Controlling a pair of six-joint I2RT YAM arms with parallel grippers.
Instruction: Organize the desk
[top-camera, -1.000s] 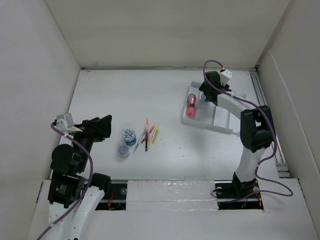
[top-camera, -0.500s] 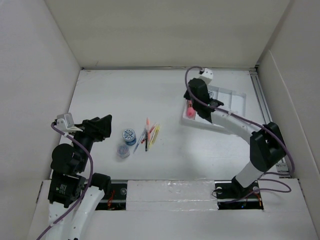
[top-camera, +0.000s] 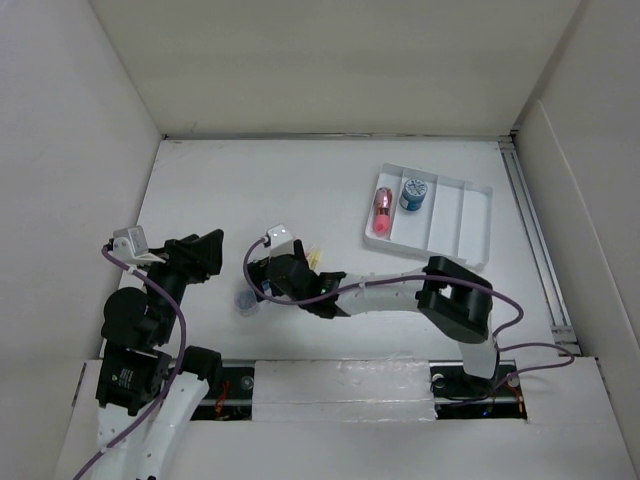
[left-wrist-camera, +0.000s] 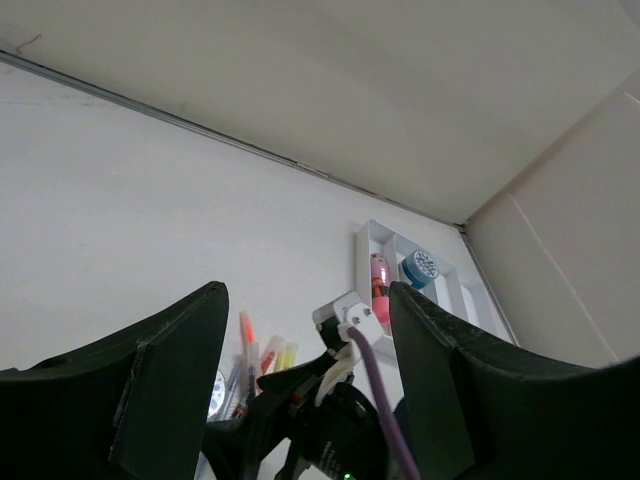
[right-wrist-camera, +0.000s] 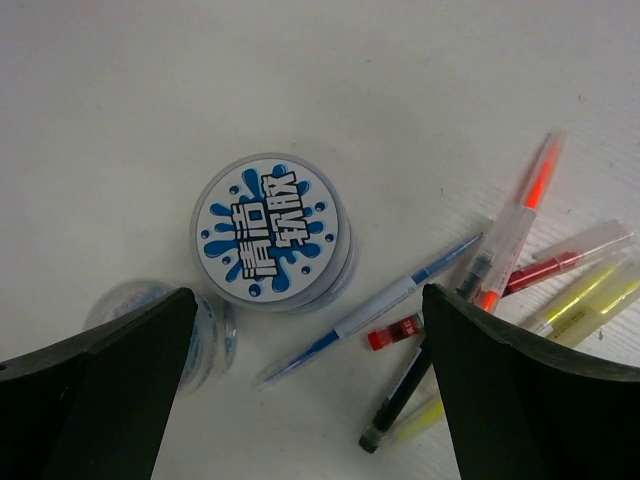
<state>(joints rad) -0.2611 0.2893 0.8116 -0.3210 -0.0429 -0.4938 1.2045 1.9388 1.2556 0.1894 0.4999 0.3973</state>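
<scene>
**A:** Where is your right gripper (top-camera: 268, 280) hanging?

**B:** It is hovering over the blue tub (right-wrist-camera: 270, 232) at the near left of the counter (top-camera: 250, 180). Its fingers are standing wide apart, one on each side of the tub, and gripping nothing.

**A:** What is lying around that tub?

**B:** A clear jar (right-wrist-camera: 150, 318) is sitting just beside it, nearer and slightly left. The pens (right-wrist-camera: 500, 270) are lying in a heap just to its right.

**A:** And your left gripper (top-camera: 208, 252)?

**B:** It is hovering at the counter's left side. Its fingers are spread apart and holding nothing.

**A:** Where is the tray (top-camera: 470, 215) sitting?

**B:** It is resting at the far right of the counter, well apart from the pens. It is holding a pink tube (top-camera: 382, 210) in its leftmost compartment and a second tub (top-camera: 413, 193) in the next one.
</scene>
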